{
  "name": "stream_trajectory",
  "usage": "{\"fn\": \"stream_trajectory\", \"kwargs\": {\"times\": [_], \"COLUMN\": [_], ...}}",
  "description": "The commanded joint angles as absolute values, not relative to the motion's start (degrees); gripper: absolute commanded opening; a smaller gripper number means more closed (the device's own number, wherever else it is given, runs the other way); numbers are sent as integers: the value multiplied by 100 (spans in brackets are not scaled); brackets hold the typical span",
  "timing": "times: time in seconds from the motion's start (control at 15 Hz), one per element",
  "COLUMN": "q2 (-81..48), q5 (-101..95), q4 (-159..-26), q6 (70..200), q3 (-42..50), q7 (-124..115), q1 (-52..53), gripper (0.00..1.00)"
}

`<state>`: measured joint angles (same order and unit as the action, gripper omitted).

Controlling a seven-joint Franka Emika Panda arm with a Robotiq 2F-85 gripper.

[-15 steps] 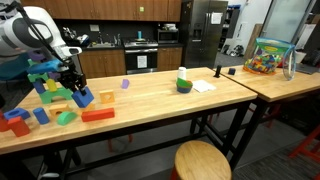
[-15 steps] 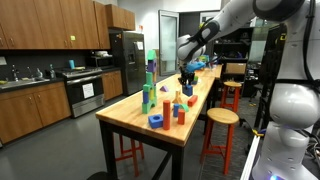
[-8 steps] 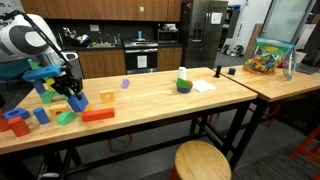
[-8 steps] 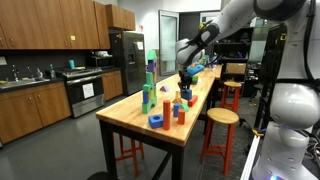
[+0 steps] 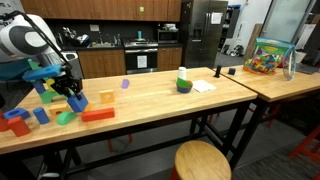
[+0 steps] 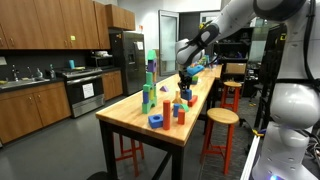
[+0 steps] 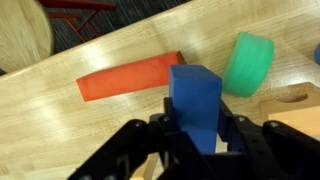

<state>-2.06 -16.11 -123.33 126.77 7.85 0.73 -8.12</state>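
The gripper (image 7: 198,135) holds a blue block (image 7: 195,98) upright, jaws clamped on its two side faces, low over the end of the table (image 5: 160,92) where the toy blocks are gathered. In the wrist view a long red block (image 7: 130,77) lies flat just beyond the blue block, and a green cylinder (image 7: 248,63) lies on its side close by. In an exterior view the gripper (image 5: 70,90) hangs over the middle of that end, with the blue block (image 5: 80,100) just above the red block (image 5: 97,115). The blue block's base is clear of the wood.

In an exterior view the gripper (image 6: 185,85) sits toward the far end of the table, beyond a tall tower (image 6: 150,80) of stacked blocks.

Judged from these views, handling the block well means keeping the grip square on its flat sides so it does not twist. It also means keeping it level and clear of the red block and the green cylinder, which crowd the space below.

Against the frame from a second earlier, the arm has leaned further over that end and the gripper sits lower, nearer the tabletop. Since half a second ago nothing visible has shifted, and the grip looks unchanged.
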Motion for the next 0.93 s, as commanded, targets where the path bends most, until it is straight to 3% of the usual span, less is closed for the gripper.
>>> {"fn": "stream_trajectory", "kwargs": {"times": [0.0, 0.6, 0.87], "q2": [-162, -144, -183], "q5": [-1593, -102, 636], "q4": [-12305, -12065, -12086], "q6": [12580, 11639, 11947], "q3": [734, 652, 696], "q7": [-67, -849, -1563], "q1": [-738, -678, -707], "gripper": [16, 16, 16]}}
